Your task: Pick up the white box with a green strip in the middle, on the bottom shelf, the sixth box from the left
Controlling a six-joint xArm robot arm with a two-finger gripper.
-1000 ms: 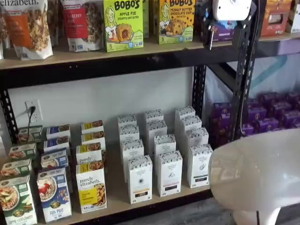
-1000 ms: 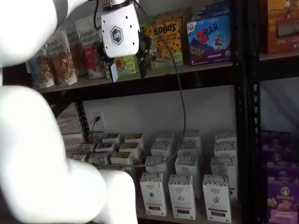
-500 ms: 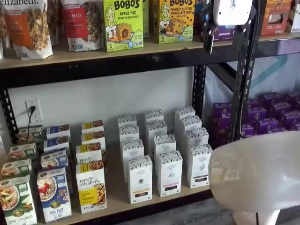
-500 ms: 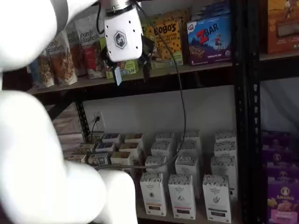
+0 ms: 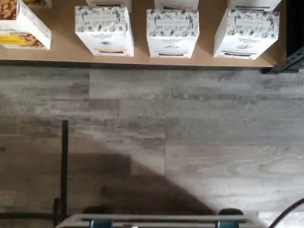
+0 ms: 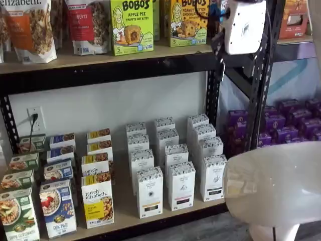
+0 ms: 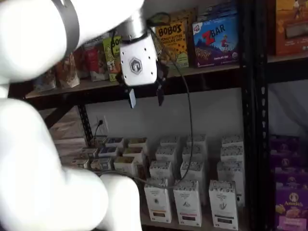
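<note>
Nearest in both shelf views: blurred white arm segments [image 7: 43,159], filling one side of the picture. Next: gripper [image 7: 146,99], white body with two black fingers [image 7: 160,96] pointing down, a plain gap between them, nothing held; it hangs at the height of the upper shelf board [image 6: 100,56], well above the lower stock; a black cable [image 7: 188,120] trails down beside it. Bottom shelf [image 6: 125,213], tan board with black front rail: three rows of tall white cartons with speckled top bands, running front to back. The white box [image 6: 213,176] stands upright at the front of the right-hand row, just beside the black rack upright, apart from the gripper; in the wrist view [image 5: 245,34] it shows from above at the board's edge beside two like cartons. Also on this shelf: purely elizabeth box [image 6: 98,200] with yellow panel. Upper shelf: Bobo's boxes [image 6: 131,25], granola bags [image 6: 31,27]. Beyond the rack: purple boxes [image 6: 291,123].
</note>
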